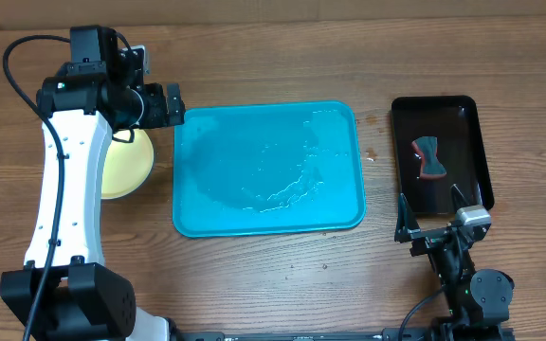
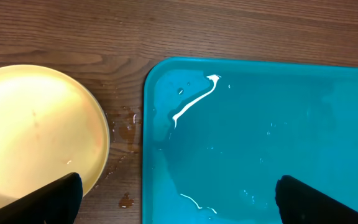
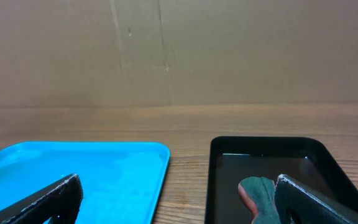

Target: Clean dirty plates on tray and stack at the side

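The turquoise tray [image 1: 268,170] lies mid-table, wet, with only water streaks on it. Left of it on the wood sits a pale yellow plate [image 1: 129,163], partly hidden under my left arm; I cannot tell whether others lie beneath it. My left gripper [image 1: 176,104] hangs open over the tray's far left corner, holding nothing. In the left wrist view the plate [image 2: 36,130] and the tray [image 2: 260,124] lie below the open gripper [image 2: 179,205]. My right gripper [image 1: 432,201] stands open and holding nothing at the near end of a black tray; in its own view, the tray lies to the right, partly behind the right finger.
A narrow black tray [image 1: 441,152] at the right holds a red and green sponge [image 1: 429,157], also seen as sponge [image 3: 260,193]. Water drops [image 2: 126,127] dot the wood between plate and tray. A cardboard wall [image 3: 166,50] stands behind the table.
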### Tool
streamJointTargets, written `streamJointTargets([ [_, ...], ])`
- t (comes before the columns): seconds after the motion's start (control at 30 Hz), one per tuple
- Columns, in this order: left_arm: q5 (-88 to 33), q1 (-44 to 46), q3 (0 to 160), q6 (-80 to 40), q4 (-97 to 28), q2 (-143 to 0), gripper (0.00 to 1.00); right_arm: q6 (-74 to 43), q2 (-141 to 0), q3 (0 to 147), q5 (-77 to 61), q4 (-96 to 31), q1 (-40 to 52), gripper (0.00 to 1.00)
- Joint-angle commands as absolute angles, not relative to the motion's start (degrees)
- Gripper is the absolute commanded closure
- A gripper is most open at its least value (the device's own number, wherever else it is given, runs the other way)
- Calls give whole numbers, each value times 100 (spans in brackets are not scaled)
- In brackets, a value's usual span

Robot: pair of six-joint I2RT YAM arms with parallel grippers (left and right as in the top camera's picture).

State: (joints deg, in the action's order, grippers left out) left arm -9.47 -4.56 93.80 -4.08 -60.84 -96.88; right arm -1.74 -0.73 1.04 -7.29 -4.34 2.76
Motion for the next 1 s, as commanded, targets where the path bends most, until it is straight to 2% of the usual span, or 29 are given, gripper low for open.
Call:
streamJointTargets([
  [0.0,-1011,-410,9478,-427,-6082,-9712,1,-220,-16,45,-762,-399,316,0],
  [0.27,-215,-399,9463,-421,-6104,-9233,0,-220,-16,45,-762,-399,316,0],
  [0.43,-106,-399,8836,-423,-5334,-8162,0,-220,-16,45,-762,-399,316,0],
  [0.7,-760,-399,5920,602,-2915,-5588,0,-220,-16,45,-762,-399,316,0],
  [0.97,-753,-401,2523,604,-727,-2733,0,-220,-16,45,-762,-399,316,0],
])
